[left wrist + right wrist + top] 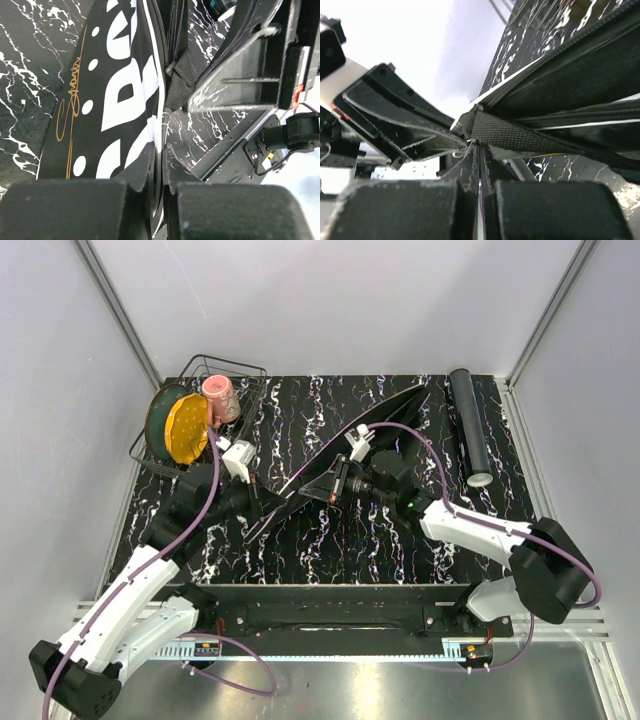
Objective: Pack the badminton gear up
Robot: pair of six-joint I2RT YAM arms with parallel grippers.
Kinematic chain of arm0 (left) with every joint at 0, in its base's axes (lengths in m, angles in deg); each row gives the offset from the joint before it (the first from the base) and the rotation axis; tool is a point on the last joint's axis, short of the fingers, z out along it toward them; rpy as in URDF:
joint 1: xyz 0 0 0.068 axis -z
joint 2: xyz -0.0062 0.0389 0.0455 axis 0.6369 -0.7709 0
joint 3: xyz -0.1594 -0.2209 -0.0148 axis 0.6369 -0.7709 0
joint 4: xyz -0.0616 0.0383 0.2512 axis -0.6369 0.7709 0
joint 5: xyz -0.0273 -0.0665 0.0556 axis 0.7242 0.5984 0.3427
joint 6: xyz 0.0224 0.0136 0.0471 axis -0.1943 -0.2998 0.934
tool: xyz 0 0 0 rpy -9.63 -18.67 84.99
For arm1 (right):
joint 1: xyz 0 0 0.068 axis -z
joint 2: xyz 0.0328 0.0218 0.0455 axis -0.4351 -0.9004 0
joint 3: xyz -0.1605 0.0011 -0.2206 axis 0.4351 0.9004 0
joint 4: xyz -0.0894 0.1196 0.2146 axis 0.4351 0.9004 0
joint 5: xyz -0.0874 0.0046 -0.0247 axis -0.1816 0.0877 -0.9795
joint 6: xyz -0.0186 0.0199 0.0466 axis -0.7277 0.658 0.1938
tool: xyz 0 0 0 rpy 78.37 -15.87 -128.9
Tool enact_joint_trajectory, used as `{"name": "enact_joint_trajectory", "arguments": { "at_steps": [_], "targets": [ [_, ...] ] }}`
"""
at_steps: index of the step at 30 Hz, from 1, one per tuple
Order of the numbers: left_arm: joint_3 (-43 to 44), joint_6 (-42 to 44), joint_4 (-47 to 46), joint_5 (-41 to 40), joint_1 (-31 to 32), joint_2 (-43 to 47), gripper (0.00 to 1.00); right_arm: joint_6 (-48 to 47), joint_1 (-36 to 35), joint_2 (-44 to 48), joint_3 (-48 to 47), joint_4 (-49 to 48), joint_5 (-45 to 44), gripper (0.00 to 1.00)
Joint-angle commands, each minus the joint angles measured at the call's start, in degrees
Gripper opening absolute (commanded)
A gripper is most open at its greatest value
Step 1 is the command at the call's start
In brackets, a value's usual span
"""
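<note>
Fingers of the left gripper (160,167) clamp the bag (120,90) by its rim; the right gripper (480,160) is nipped together just under the webbing tab (510,135), seemingly on the zip. Bag's long axis runs ahead of both.

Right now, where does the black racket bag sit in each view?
Top external: bag runs diagonally through the centre.
Left wrist: bag fills left-centre, white lettering showing.
Right wrist: bag spans the right side, its woven strap at centre.
Shared landmark: black white-veined table.
</note>
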Motion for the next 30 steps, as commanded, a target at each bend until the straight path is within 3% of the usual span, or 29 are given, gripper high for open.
{"name": "enact_joint_trajectory", "arguments": {
  "at_steps": [1,5,16,24,27,30],
  "targets": [
    [-1.0,-1.3,-0.67,-6.72,-0.09,4.07,0.0,-3.62,2.29,5.44,-0.39,4.85,-10.36,0.0],
    [-1.35,-2.62,1.18,-10.24,-0.09,5.92,0.0,-6.6,4.84,11.23,1.99,10.47,-17.47,0.0],
    [-1.61,-5.96,4.42,-13.41,-0.17,9.7,0.0,-14.34,11.69,15.3,1.55,20.14,-24.52,0.0],
    [-0.73,-8.33,7.68,-18.94,-0.26,10.32,0.0,-21.28,24.43,11.44,-0.2,20.59,-26.01,0.0],
    [-0.38,-8.77,8.74,-20.71,-0.35,10.58,0.0,-22.6,29.26,8.97,-1.7,20.15,-23.57,0.0],
    [-0.12,-7.9,7.51,-17.55,-0.26,10.32,0.0,-24.89,29.72,7.13,-3.63,20.06,-11.03,0.0]
  ]
}}
